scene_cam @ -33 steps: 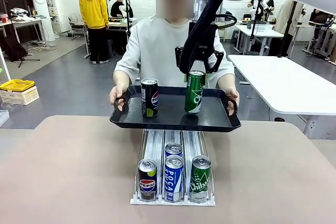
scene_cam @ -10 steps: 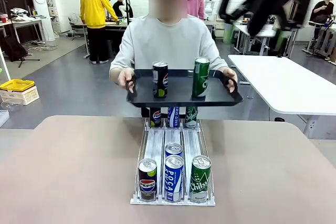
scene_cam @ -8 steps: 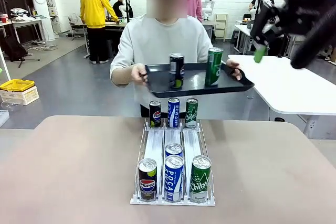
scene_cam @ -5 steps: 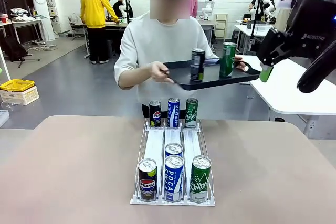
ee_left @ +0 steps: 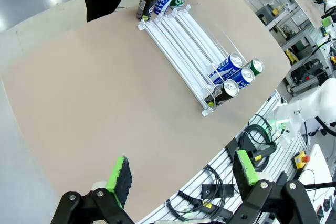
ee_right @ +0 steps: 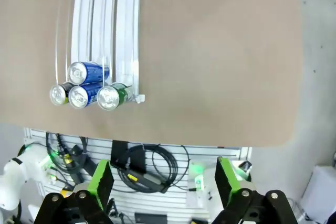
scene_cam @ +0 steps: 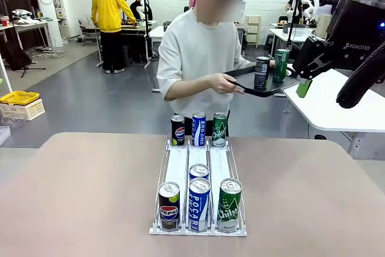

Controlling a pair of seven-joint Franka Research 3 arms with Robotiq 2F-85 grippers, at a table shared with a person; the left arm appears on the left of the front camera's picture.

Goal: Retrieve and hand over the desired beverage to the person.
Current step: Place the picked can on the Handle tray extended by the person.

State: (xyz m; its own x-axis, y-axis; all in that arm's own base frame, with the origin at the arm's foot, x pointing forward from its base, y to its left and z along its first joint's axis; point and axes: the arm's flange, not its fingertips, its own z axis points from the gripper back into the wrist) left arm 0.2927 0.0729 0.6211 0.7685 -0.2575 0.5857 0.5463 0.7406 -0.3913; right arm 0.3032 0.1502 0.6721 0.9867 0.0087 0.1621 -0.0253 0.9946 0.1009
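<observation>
Both tools gape empty: left tool [ee_left: 181, 174], right tool [ee_right: 160, 179]; person's [scene_cam: 198, 58] tray partly hidden.

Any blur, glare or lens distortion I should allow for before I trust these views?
Front view: sharp, evenly lit; can labels in the rack readable. Left wrist view: wide-angle bending of the table edges, glare patch on the floor top left. Right wrist view: sharp, can tops shiny, soft shadow beside the rack.

Bright, even light; wide-angle edge distortion
</observation>
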